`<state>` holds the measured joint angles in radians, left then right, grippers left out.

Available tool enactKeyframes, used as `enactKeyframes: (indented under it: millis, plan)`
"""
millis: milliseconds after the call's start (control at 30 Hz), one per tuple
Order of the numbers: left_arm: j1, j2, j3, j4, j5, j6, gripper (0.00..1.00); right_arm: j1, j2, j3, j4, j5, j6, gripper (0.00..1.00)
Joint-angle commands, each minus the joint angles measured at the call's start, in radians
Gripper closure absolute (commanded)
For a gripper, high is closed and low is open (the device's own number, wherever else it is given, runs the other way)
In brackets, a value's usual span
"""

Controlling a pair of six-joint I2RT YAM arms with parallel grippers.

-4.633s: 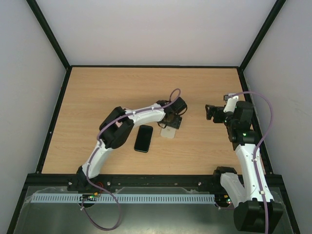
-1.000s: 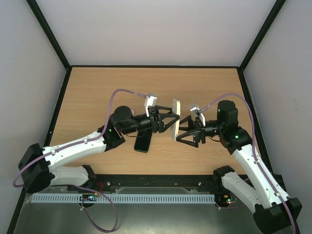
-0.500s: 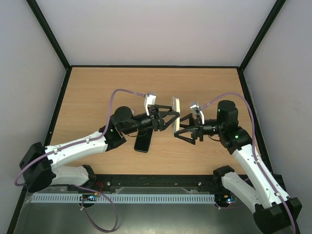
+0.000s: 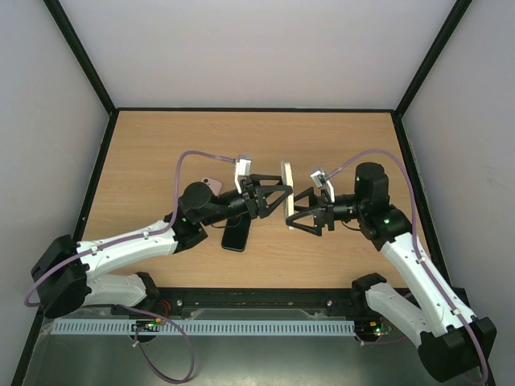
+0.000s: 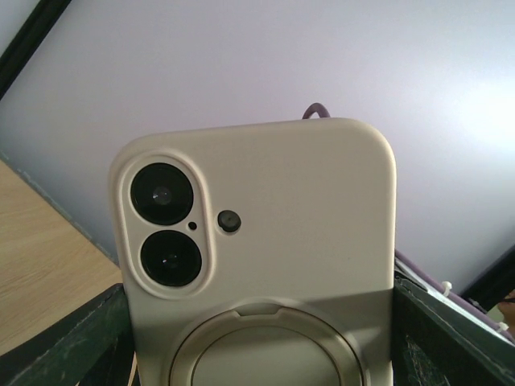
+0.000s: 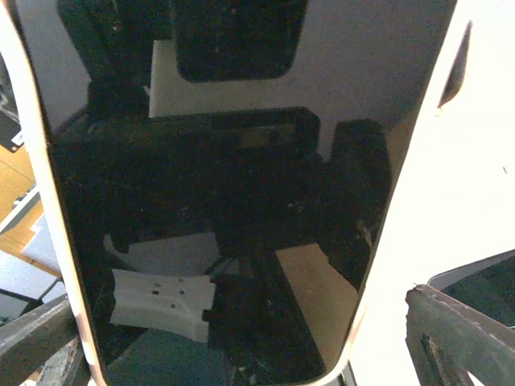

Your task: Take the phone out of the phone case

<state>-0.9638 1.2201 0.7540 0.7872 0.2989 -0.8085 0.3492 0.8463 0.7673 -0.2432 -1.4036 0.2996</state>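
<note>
The cream phone case [image 4: 285,195] is held upright in the air, edge-on to the top camera, with my left gripper [image 4: 281,199] shut on its two sides. The left wrist view shows the back of the phone case [image 5: 298,209], with two camera lenses and a ring, between the dark fingers [image 5: 72,346]. The phone [image 6: 209,201] sits inside it, its black screen framed by the cream case rim [image 6: 418,201]. My right gripper [image 4: 294,211] is open, just right of the case and facing the screen, with its fingers [image 6: 459,330] to either side.
A second black phone [image 4: 236,233] lies flat on the wooden table [image 4: 161,153], below my left arm. A small pink thing [image 4: 211,184] shows behind the left arm's wrist. Black frame rails and pale walls enclose the table.
The left gripper has turned the case more edge-on and upright. The right gripper has edged up and closer to the screen side. The pink thing has come into view.
</note>
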Motion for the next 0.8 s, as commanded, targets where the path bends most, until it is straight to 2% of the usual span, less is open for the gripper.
enactKeyframes:
  millis: [0, 100, 467, 500, 533, 600, 667, 767]
  plan:
    - [-0.006, 0.012, 0.014, 0.197, 0.022, -0.043, 0.61, 0.001, -0.016, 0.009, 0.047, -0.062, 0.027, 0.02]
    - [-0.006, 0.025, 0.01, 0.216, 0.022, -0.053, 0.61, 0.001, -0.02, 0.003, 0.048, -0.07, 0.035, 0.01]
    - [-0.006, 0.041, 0.004, 0.204, 0.002, -0.05, 0.6, 0.002, -0.061, 0.001, 0.072, -0.016, 0.058, 0.24]
    - [-0.006, 0.04, 0.002, 0.199, -0.001, -0.046, 0.57, 0.001, -0.064, 0.003, 0.07, -0.003, 0.058, 0.26]
    - [-0.006, 0.039, 0.0, 0.195, -0.006, -0.043, 0.51, 0.001, -0.067, 0.003, 0.063, 0.013, 0.057, 0.29]
    - [-0.005, 0.029, -0.008, 0.177, -0.034, -0.032, 0.28, 0.001, -0.068, 0.013, 0.022, 0.061, 0.028, 0.33]
    - [-0.006, 0.01, -0.027, 0.165, -0.07, -0.017, 0.13, 0.001, -0.067, 0.045, -0.072, 0.161, -0.054, 0.37]
    - [-0.007, -0.028, -0.045, 0.101, -0.133, 0.008, 0.04, 0.001, -0.061, 0.119, -0.214, 0.365, -0.191, 0.37]
